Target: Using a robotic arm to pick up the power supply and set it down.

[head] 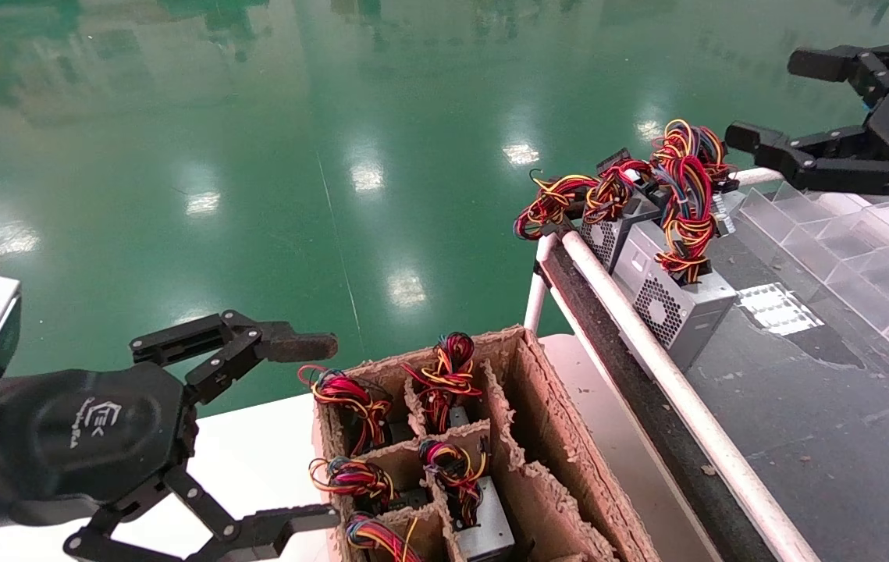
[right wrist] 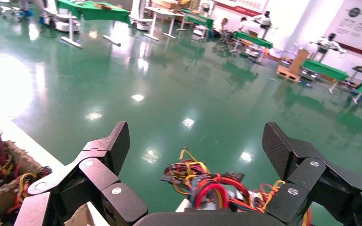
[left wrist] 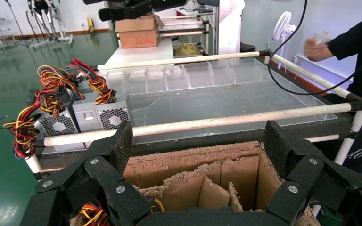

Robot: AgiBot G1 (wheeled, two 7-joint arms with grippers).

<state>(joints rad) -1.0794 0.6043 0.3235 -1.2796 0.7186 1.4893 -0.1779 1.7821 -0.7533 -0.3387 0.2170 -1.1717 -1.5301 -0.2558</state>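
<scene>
The right gripper is held spread and empty above the far end of the conveyor, just beyond the wire bundle of a power supply. That power supply is laid against the conveyor's white rail, with what appears to be a second unit touching it. The left gripper, also spread, is parked beside the cardboard crate below the conveyor.

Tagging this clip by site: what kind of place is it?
Likely a factory or test hall: glossy green floor, power supplies lined up on a railed work surface, more packed in a cardboard divider box. Both grippers, left and right, open.
</scene>
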